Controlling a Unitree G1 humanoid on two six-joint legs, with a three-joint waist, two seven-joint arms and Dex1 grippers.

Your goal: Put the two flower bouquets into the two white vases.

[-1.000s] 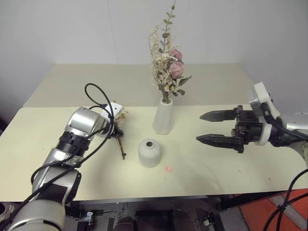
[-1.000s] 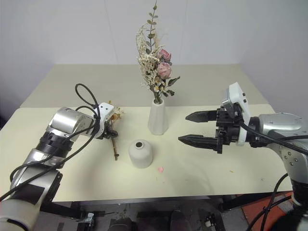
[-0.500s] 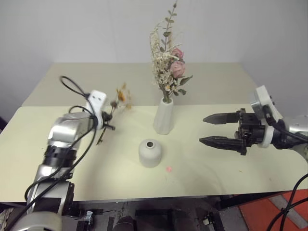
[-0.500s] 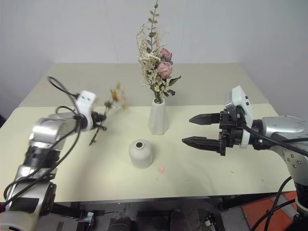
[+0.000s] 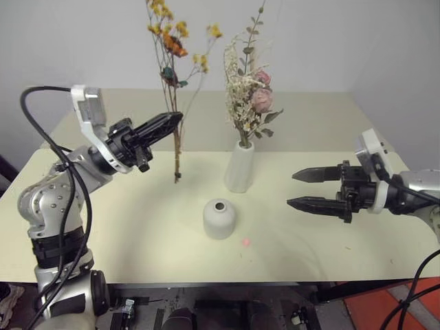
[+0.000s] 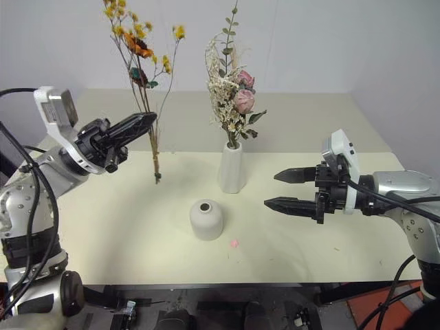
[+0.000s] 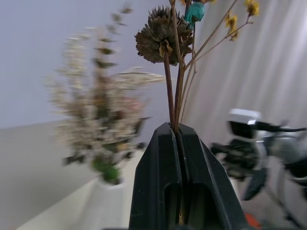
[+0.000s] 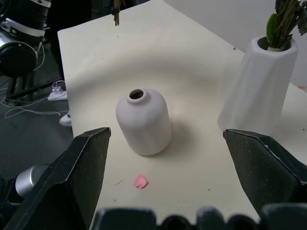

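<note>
Second placement in hand: sparse orange-yellow dried bouquet (image 5: 172, 69) held upright above the surface, pinched in the closed left end effector (image 5: 173, 122); stem ends to be lowered into the empty short round white vase (image 5: 220, 218), with right end effector (image 5: 298, 189) spread open nearby

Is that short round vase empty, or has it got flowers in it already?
Empty. The short round vase shows a bare dark hole; the orange-yellow bunch hangs upright in the left tool.

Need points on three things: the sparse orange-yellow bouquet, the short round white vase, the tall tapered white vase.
Sparse orange-yellow bouquet (image 5: 177, 148), left eye view, on its brown stems.
Short round white vase (image 5: 220, 220), left eye view, on its front wall.
Tall tapered white vase (image 6: 232, 172), right eye view, on its mid body.
</note>
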